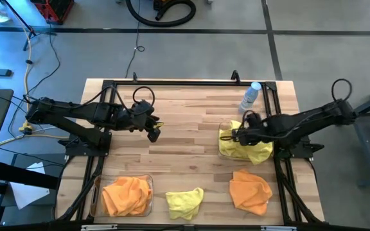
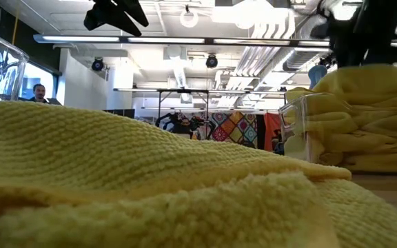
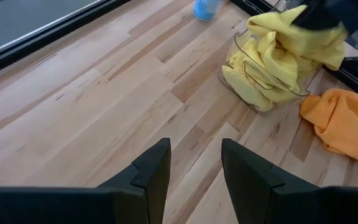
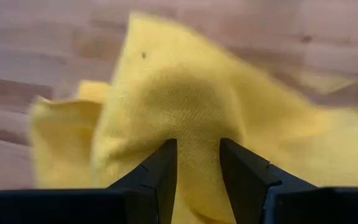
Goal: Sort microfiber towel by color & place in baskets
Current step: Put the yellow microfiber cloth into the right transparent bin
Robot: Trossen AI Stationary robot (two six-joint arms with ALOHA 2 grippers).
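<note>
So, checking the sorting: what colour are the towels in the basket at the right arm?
Yellow towels, best seen in the high view.

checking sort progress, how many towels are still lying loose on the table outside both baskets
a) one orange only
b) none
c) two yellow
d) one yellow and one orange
d: in the high view a yellow towel lies on the bare wood at the near edge and an orange towel lies to its right, neither inside the left basket nor the right basket.
</note>
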